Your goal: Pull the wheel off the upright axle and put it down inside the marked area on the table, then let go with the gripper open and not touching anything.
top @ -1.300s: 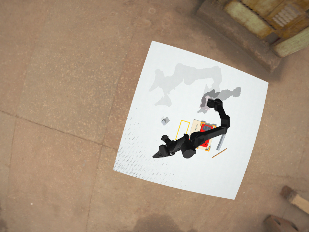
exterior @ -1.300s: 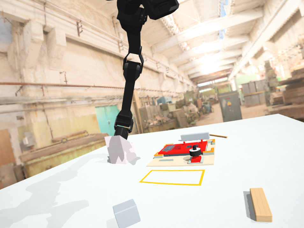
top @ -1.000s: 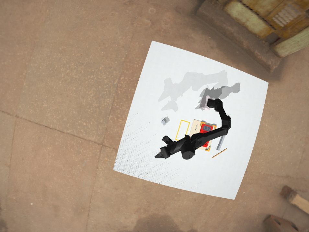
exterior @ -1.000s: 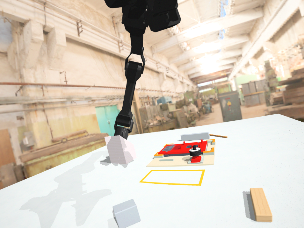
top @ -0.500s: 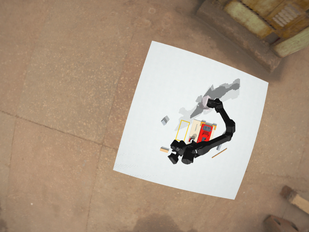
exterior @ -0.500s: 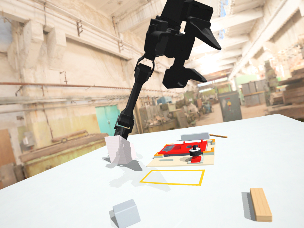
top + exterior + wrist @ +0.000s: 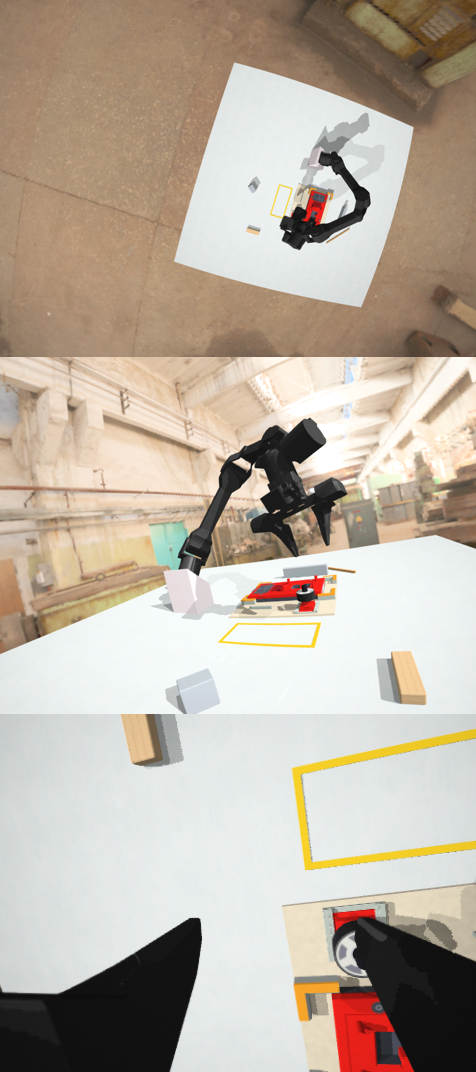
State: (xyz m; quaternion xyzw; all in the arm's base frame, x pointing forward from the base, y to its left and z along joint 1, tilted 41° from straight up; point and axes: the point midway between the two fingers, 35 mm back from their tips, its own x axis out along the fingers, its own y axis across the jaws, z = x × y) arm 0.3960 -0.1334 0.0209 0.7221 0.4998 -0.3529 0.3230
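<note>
On the desk (image 7: 246, 115) (image 7: 115, 664) (image 7: 240, 814), the board (image 7: 300, 196) (image 7: 276, 614) (image 7: 305, 939) is lying beyond the yellow marked area (image 7: 274, 199) (image 7: 269, 644) (image 7: 303, 814). The hand (image 7: 293, 218) (image 7: 311, 550) (image 7: 278, 928) is hovering tilted above, its fingers standing apart with nothing between them, so the approach probably wants straightening and centring before any descent. The wheel (image 7: 306, 596) (image 7: 339, 956) is sitting on its axle (image 7: 305, 587) (image 7: 358, 956) at the board's near right, calling for an even grip on both sides of the rim and a straight upward pull, lest it bind.
</note>
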